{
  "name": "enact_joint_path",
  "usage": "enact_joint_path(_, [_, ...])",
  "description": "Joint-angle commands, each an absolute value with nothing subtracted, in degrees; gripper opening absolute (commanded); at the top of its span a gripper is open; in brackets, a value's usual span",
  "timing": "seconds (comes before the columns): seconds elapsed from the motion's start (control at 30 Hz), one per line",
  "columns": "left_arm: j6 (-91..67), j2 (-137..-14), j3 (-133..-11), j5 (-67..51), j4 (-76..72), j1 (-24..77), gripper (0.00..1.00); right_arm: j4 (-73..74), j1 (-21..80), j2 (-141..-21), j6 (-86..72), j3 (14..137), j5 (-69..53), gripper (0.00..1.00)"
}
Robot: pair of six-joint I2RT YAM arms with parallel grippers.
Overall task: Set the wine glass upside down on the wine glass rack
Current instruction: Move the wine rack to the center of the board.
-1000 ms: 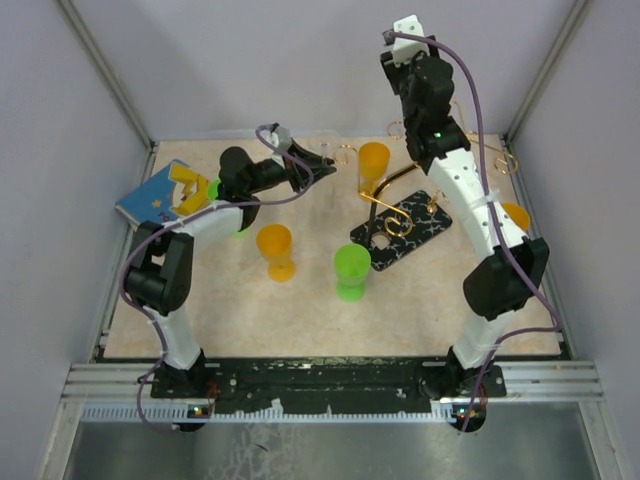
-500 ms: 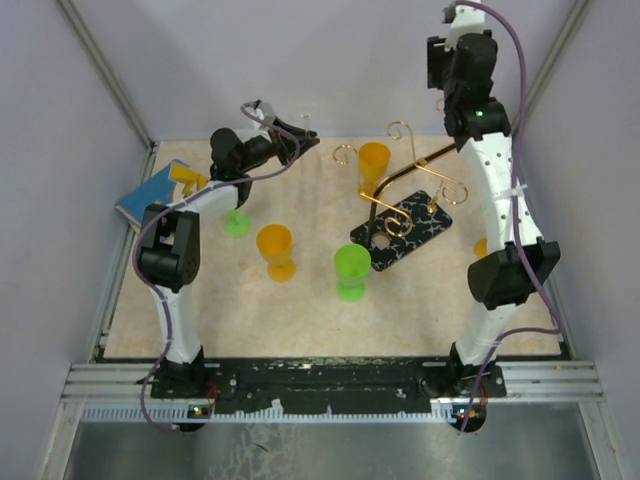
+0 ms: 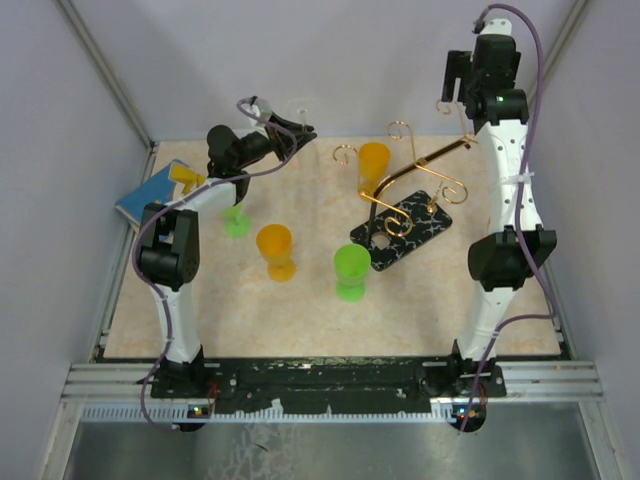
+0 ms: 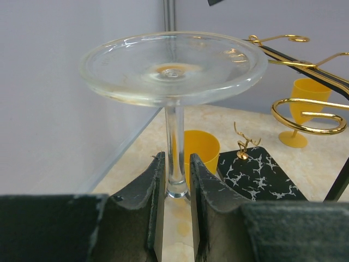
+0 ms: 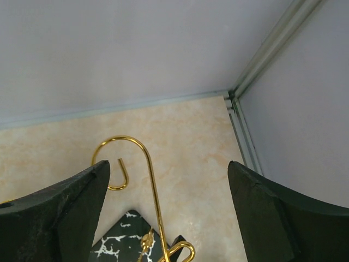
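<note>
My left gripper is shut on the stem of a clear wine glass. The glass is held upside down, its round foot on top, above the table's back left; its bowl is hidden below the fingers. The wine glass rack is gold wire with scroll ends on a black marbled base, right of centre and to the right of the glass. My right gripper is open and empty, raised high over the rack's back right end, with a gold hook below it.
An orange cup and a green cup stand mid-table. Another orange cup stands behind the rack, and a green one under my left arm. A blue box with a yellow piece lies at the left edge. Walls close the back and sides.
My left gripper has moved the glass toward the back. My right arm has come down and swung back to the right, toward the rack's back right end.
</note>
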State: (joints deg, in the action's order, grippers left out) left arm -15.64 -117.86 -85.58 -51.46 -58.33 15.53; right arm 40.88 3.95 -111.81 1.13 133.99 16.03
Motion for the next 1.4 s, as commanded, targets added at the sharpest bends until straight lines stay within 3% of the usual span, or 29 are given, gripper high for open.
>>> enact_joint_path(0.0, [-15.4,-117.8,-86.5,-51.6,-60.7,14.8,0.00,44.1,3.0,-113.0,0.0,135.3,15.3,0.89])
enact_joint_path(0.5, [-14.0,-116.4,-85.3,-52.3,-59.1,13.8,0.00,47.7,3.0,-114.5,-3.6,132.0,10.3,0.89])
enact_joint_path(0.9, [-14.6,-117.0,-85.5,-52.9,-59.5,13.5,0.00,46.3,3.3,-108.5,-6.3,120.1,5.7,0.89])
enact_joint_path(1.37, [-15.4,-117.3,-84.8,-52.9,-60.7,13.4,0.00,45.8,8.6,-106.1,-3.2,119.5,2.7,0.89])
